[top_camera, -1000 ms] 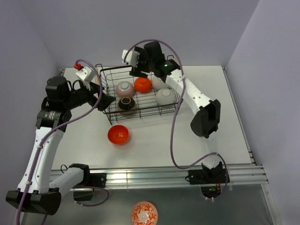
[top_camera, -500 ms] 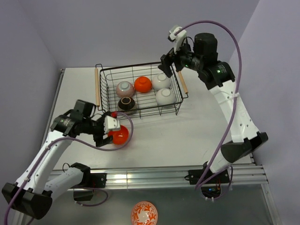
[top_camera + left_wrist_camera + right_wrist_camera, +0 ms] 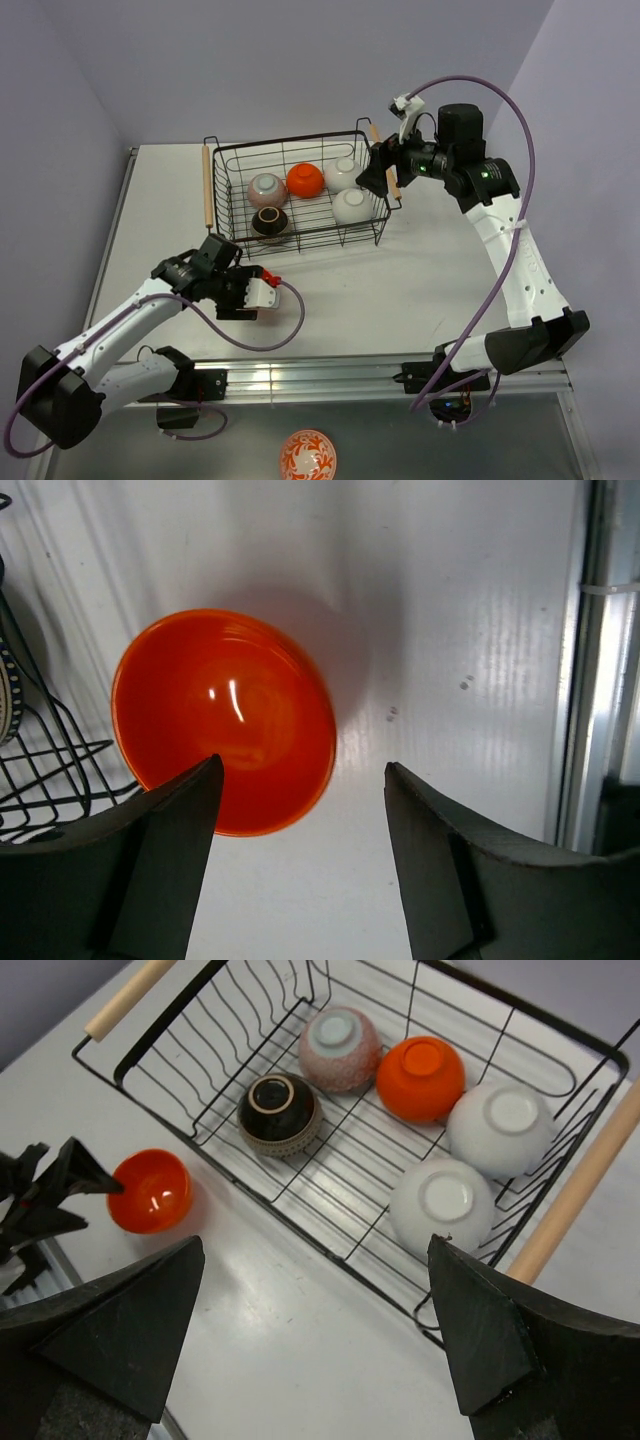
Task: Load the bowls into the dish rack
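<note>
The black wire dish rack point(image 3: 300, 246) holds a pinkish bowl point(image 3: 266, 187), an orange bowl point(image 3: 305, 180), two white bowls point(image 3: 343, 173) point(image 3: 351, 206) and a dark patterned bowl point(image 3: 270, 222), all upside down. A second orange bowl point(image 3: 225, 735) sits upright on the table in front of the rack. It also shows in the right wrist view point(image 3: 150, 1192). My left gripper point(image 3: 302, 770) hangs open over it. One finger is above the bowl's inside and the other above bare table, with the rim between them. From above, the left gripper point(image 3: 245, 290) hides this bowl. My right gripper point(image 3: 315, 1245) is open and empty, high beside the rack's right handle point(image 3: 393, 180).
An orange-and-white patterned bowl point(image 3: 308, 455) lies on the lower surface in front of the table. An aluminium rail point(image 3: 330, 375) runs along the near edge, close to the left gripper. Purple cables loop from both arms. Walls close in at the back and sides.
My left arm swung from the rack's left side down onto the orange bowl on the table, and its jaws have narrowed. My right arm lifted off the rack and drew back to the right.
</note>
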You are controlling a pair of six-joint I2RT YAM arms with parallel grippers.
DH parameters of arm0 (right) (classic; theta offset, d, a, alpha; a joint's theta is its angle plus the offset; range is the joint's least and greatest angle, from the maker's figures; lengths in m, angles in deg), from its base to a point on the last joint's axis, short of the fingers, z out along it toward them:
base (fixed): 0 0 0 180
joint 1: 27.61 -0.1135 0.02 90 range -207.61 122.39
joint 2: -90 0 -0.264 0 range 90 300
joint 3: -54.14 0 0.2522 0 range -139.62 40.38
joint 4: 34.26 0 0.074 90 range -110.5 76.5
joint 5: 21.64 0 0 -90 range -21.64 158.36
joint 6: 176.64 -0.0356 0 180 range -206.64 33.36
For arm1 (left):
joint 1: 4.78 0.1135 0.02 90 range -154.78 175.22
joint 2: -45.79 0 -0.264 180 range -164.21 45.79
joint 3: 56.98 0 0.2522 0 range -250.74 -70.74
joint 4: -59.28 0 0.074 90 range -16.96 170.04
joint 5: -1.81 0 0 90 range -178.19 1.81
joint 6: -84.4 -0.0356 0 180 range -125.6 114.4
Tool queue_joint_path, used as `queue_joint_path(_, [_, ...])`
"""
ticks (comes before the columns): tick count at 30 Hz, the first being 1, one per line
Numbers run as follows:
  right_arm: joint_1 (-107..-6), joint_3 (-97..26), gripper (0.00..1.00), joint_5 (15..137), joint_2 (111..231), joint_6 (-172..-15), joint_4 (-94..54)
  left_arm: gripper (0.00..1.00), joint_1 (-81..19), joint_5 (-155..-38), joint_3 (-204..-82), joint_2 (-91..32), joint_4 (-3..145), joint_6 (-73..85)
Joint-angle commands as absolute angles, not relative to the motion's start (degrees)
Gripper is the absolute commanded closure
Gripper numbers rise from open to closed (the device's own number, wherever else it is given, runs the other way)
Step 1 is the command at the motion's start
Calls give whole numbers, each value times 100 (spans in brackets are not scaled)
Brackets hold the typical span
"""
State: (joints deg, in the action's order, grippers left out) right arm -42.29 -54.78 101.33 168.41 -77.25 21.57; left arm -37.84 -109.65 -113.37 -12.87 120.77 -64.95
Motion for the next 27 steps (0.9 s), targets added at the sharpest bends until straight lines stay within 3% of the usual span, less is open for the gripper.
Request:
queue_joint_path(1, [-4194,-5323,0,10413,16567,-7881,2064,29,-3844,-10858,-11328,-1467,11515,-6729])
queue_joint_path(16, [-4027,-5244,0,10976,16655,-8241,2002,40,-4011,-10815,-10836,-1872,11330,-6958])
queue_joint_path(27, [-4027,-4427,1,11248,16488,-9023,1466,79,-4705,-10498,-10721,-1925,11110,-6607])
